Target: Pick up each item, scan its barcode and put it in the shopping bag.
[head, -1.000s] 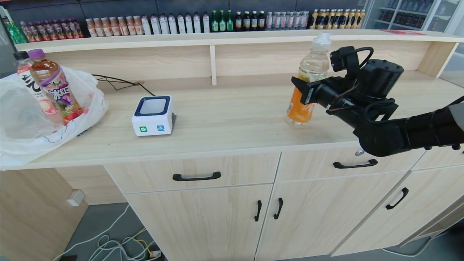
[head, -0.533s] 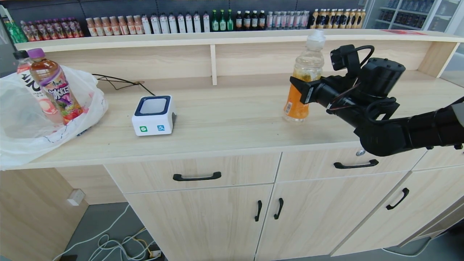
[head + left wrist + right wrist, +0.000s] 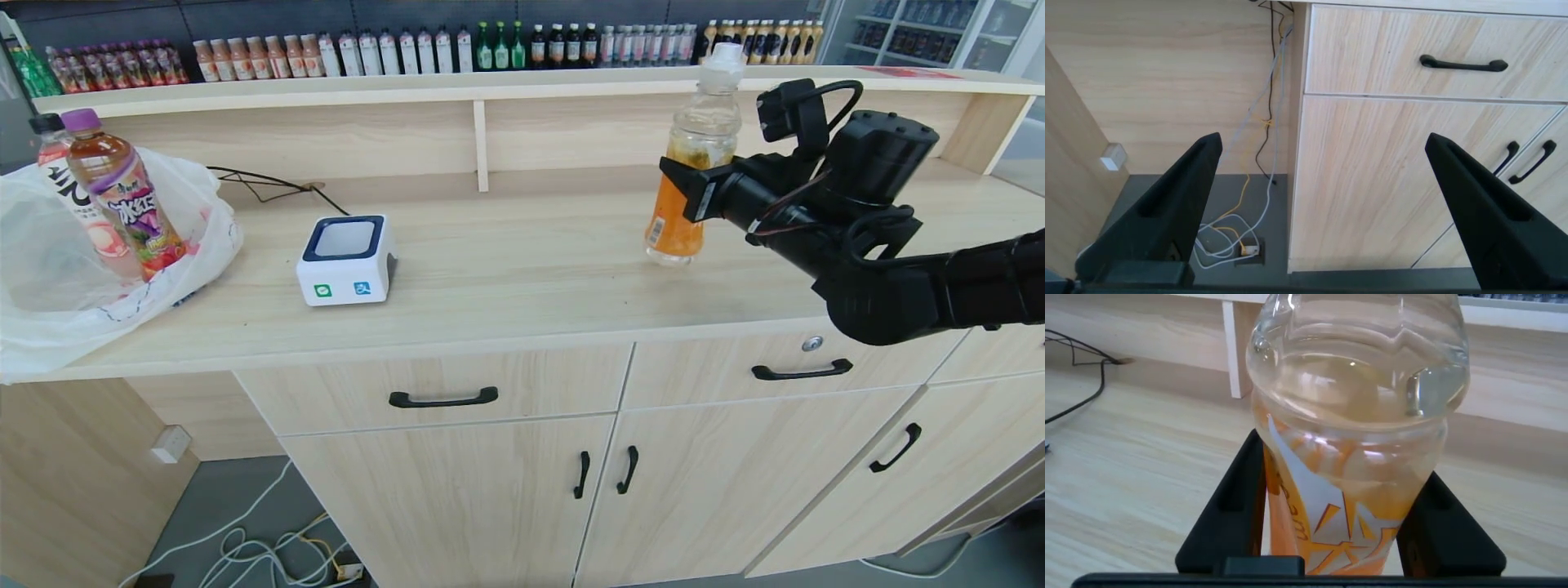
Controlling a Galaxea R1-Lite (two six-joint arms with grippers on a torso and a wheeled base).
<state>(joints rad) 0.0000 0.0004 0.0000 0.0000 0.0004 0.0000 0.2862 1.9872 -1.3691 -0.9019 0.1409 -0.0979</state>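
Bag: the shopping bag (image 3: 49,278), white and thin, lies open on the counter (image 3: 522,278) at the left edge of the head view.
In the bag: a purple-capped bottle (image 3: 122,196) and, behind it, a black-capped bottle (image 3: 57,163) stand a little tilted in the upper left of the frame.
Scanner: the scanner (image 3: 347,260), a small white box with a dark-framed window on top, sits left of centre, well apart from the bag. A black cable (image 3: 261,186) lies on the counter behind it.
Left arm: in the left wrist view the left gripper (image 3: 1323,143) has its two black fingers spread wide with nothing between them. It hangs in front of the cabinet doors (image 3: 1388,180).
Item: the orange bottle (image 3: 694,163) is right of centre in the upper half of the head view. It is almost upright, with a white cap.
Right arm: the right gripper (image 3: 694,192) comes in from the right side and is clenched around the orange bottle at mid-height. In the right wrist view (image 3: 1343,465) one finger presses on each side of the label.
Bottle base: it is very near the counter, but I cannot tell if it touches.
Back: a row of shelf bottles (image 3: 490,49) runs along the top edge.
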